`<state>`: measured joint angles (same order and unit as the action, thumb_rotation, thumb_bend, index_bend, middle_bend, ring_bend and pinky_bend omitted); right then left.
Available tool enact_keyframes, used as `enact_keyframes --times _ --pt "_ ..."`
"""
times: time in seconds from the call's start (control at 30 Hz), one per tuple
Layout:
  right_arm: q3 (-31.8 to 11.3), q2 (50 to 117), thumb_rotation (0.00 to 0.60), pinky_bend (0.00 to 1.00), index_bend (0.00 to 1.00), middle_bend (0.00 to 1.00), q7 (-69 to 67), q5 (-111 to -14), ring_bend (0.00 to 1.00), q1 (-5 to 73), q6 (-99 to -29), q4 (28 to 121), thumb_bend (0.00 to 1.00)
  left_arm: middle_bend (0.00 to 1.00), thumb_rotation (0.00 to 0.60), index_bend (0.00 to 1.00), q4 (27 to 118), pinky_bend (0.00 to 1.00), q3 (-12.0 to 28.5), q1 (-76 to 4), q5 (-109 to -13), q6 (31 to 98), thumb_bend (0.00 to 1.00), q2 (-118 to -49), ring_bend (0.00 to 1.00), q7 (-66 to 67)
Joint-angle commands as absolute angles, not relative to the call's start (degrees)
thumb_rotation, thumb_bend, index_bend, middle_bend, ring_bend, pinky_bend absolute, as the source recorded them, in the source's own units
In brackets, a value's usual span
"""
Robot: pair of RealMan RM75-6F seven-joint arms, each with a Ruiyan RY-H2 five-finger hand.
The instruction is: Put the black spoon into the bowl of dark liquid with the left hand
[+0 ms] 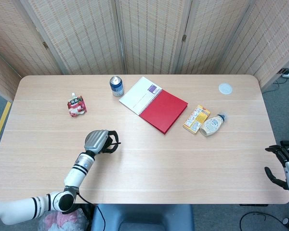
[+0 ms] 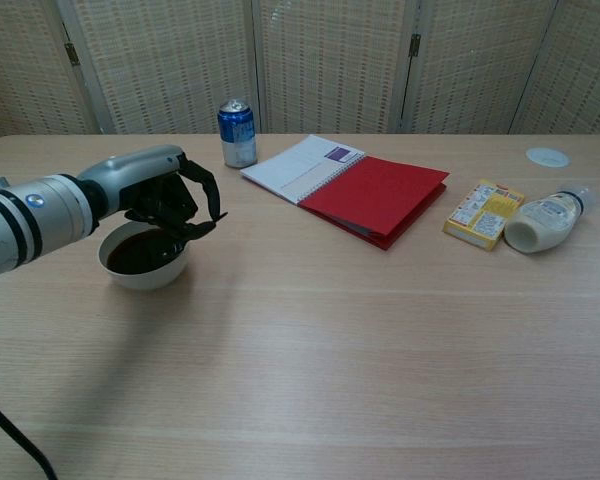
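A white bowl [image 2: 145,277] of dark liquid stands on the table's left side. In the head view my left hand hides it. My left hand [image 2: 168,196] hovers over the bowl's right rim, its dark fingers curled around the black spoon [image 2: 202,225]. The spoon's thin end sticks out to the right of the hand, just above the rim. In the head view the left hand [image 1: 100,140] shows as a grey back with dark fingers. My right hand [image 1: 283,165] hangs off the table's near right corner, fingers apart and holding nothing.
A blue can [image 1: 116,86] and a red pouch [image 1: 76,106] sit beyond the bowl. A red notebook [image 1: 154,104] lies open at centre, with a yellow box [image 1: 196,119] and a lying bottle [image 1: 212,124] to its right. A white lid [image 1: 225,88] is far right.
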<state>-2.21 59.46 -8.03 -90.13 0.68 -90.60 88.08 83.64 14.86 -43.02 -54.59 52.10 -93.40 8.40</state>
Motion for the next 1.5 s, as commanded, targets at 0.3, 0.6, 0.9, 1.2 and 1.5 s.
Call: enact_keyframes --times 0.3,0.6,0.9,1.2,1.5 --pt "-2.24 59.18 0.600 0.35 0.30 0.27 -7.94 -90.04 0.35 0.26 -91.03 88.50 0.26 0.96 0.600 0.67 72.85 1.00 15.12 -44.13 -52.70 50.55 0.49 -97.85 0.88 7.03" --pt "-2.27 59.22 0.600 0.35 0.30 0.27 -7.58 -90.39 0.35 0.40 -90.88 88.83 0.25 0.96 0.600 0.67 74.02 1.00 13.89 -41.98 -53.88 50.89 0.49 -95.24 0.88 5.95" --pt "-2.22 59.62 0.600 0.35 0.30 0.27 -7.89 -90.53 0.35 0.48 -90.73 88.28 0.25 0.96 0.600 0.67 79.19 1.00 12.28 -40.74 -55.55 51.03 0.49 -92.98 0.88 6.32" --pt "-2.30 59.58 0.600 0.35 0.30 0.27 -8.37 -89.99 0.35 -0.08 -91.23 87.96 0.25 0.96 0.600 0.67 76.42 1.00 14.26 -43.39 -54.18 50.15 0.49 -96.62 0.88 7.63" --pt "-2.31 59.45 0.600 0.35 0.30 0.27 -8.33 -89.88 0.35 -0.40 -91.51 88.10 0.25 0.96 0.600 0.68 71.66 1.00 15.56 -44.55 -51.89 49.87 0.49 -97.83 0.88 8.98"
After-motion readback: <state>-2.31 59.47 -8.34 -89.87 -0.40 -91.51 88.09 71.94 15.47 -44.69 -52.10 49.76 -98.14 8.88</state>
